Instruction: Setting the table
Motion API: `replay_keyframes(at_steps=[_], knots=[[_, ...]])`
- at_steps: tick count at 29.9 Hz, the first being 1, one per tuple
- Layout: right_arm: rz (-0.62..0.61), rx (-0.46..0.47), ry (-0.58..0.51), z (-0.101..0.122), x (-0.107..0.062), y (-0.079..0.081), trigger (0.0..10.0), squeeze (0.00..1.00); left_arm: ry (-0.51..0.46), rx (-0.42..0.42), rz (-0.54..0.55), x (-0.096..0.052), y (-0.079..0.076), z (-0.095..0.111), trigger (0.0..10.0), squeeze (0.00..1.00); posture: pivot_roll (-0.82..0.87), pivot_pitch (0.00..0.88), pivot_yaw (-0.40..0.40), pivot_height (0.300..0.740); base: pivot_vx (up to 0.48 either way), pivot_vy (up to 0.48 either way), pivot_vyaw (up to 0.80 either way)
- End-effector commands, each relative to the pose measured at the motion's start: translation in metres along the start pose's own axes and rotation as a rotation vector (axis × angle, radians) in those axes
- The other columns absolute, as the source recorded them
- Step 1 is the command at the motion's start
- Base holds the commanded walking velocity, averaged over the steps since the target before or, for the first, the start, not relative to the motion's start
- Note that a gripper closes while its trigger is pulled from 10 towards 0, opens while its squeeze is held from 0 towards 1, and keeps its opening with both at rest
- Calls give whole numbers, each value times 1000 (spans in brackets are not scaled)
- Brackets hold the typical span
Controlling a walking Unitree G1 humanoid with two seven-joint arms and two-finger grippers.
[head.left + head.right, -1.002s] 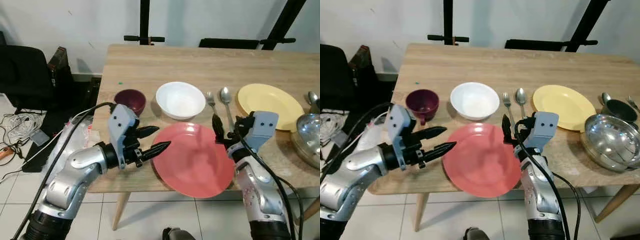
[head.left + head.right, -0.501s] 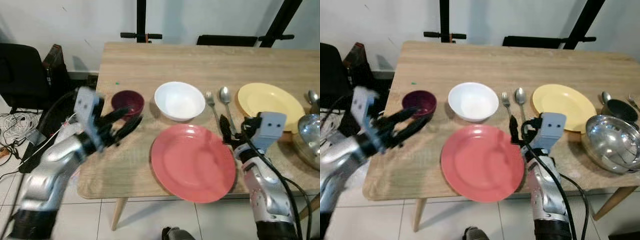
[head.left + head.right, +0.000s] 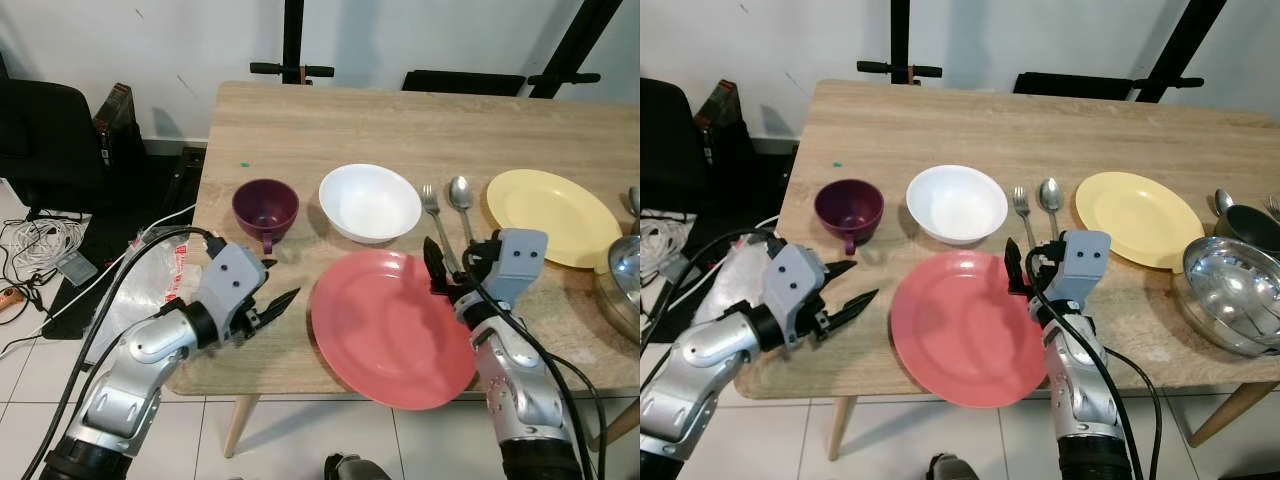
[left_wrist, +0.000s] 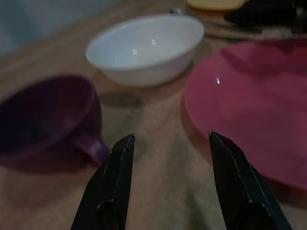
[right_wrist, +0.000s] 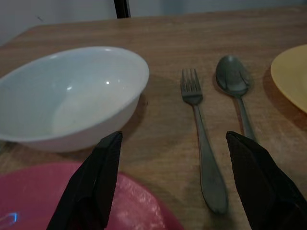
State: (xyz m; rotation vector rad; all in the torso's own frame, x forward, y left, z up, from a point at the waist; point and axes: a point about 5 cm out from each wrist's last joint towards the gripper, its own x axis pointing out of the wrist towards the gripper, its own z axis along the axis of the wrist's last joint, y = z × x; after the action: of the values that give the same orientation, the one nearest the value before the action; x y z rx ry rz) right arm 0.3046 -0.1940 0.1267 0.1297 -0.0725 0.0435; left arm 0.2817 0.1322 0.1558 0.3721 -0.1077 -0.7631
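Observation:
A pink plate lies at the table's front edge. Behind it sit a white bowl and a purple cup; a fork and spoon lie to the bowl's right. My left gripper hangs open and empty just left of the pink plate, below the cup. My right gripper is open and empty over the plate's right rim, pointing at the fork and the spoon.
A yellow plate lies right of the spoon. A steel bowl and a dark pot stand at the far right. Cables and a black chair sit on the floor left of the table.
My left arm swung up and left towards the cup, then came back down to the table's front edge, left of the pink plate. The right gripper has barely moved.

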Motion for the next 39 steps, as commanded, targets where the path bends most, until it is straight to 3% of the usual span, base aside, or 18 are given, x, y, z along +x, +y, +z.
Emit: replay_keyframes(at_steps=[1, 10, 16, 22, 29, 35, 36, 39], knots=[[-12, 3, 26, -8, -4, -3, 10000, 59, 13, 16, -43, 6, -11, -6, 10000, 0, -127, 36, -30, 740, 0, 0, 0], [-25, 0, 23, -9, -3, -8, 10000, 59, -15, 45, -164, 20, -33, -7, 10000, 0, -134, 42, -26, 740, 0, 0, 0], [-91, 13, -3, -5, -6, -24, 10000, 55, -70, 185, -182, 40, -42, -3, 10000, 0, -149, 50, -10, 740, 0, 0, 0], [-99, 15, -11, -3, -6, -28, 10000, 55, -72, 260, -211, 55, -50, -5, 10000, 0, -156, 51, -10, 740, 0, 0, 0], [-114, 20, -13, -4, -5, -28, 10000, 55, -17, 274, -302, 65, -59, -18, 10000, 0, -147, 53, -7, 740, 0, 0, 0], [-134, 35, -29, -1, -4, -31, 10000, 55, 122, 289, -355, 53, -54, -45, 10000, 0, -151, 56, 0, 740, 0, 0, 0], [-132, 36, -35, 1, -4, -31, 10000, 55, 168, 305, -364, 43, -49, -55, 10000, 0, -151, 56, 0, 740, 0, 0, 0], [-125, 37, -37, 2, -4, -31, 10000, 55, 200, 312, -363, 33, -44, -62, 10000, 0, -141, 62, 1, 740, 0, 0, 0]])
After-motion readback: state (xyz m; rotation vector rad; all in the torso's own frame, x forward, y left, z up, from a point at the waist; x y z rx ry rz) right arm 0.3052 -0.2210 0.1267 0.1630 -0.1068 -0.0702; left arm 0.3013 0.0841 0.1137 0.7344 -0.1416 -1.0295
